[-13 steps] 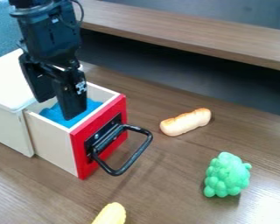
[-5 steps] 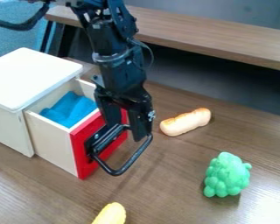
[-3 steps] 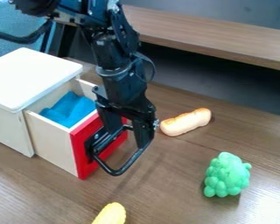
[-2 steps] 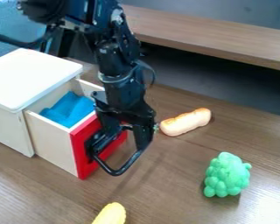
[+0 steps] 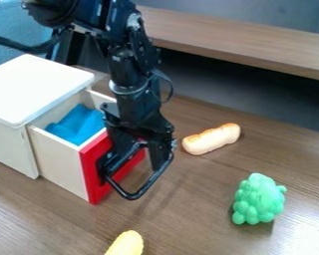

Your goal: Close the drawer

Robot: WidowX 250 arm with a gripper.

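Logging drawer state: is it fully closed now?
No, the drawer sticks out of the white box, with the blue cloth inside it exposed.

The wood-grain surface (image 5: 202, 199) is catching pale light at lower right — behind it, a brown ledge (image 5: 248, 46) is running above a dark recess (image 5: 235, 87), blue material (image 5: 9, 22) showing upper left.

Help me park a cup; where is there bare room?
Bare tabletop lies between the yellow toy and the green toy, and between the yellow toy and the drawer. It's crowded at the drawer handle, where the tool hangs.
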